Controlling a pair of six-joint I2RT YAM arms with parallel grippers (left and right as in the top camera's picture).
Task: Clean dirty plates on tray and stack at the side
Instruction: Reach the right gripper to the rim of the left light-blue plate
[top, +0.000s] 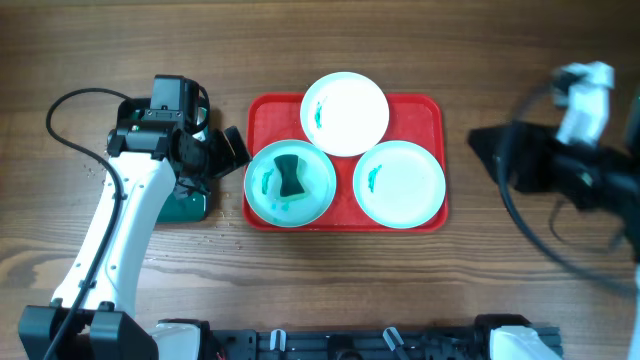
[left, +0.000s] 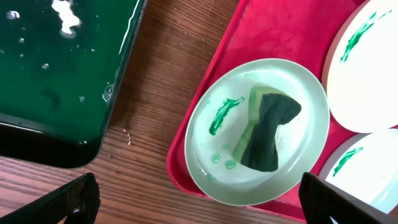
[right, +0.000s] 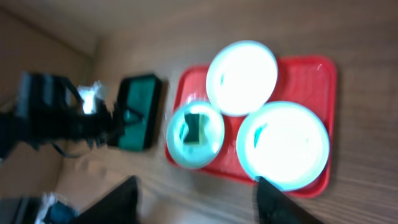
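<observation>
Overhead: straight down, far, whole table (top: 90, 40).
Left wrist: close, down onto one tray (left: 261, 31) corner.
Right wrist: higher (blurred), slanting.
Shared: the tray.

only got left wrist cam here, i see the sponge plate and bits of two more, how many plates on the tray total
Observer: Three on the red tray: the aqua plate with the sponge front left, a white plate at the back, and a second aqua plate front right.
Operator: wheres the other arm
Observer: The right arm is off to the right of the tray, over the table, not above any plate. The right gripper is open.
Operator: white plate fully inside the tray
Observer: No, its back edge hangs out past the tray's back rim.
</observation>
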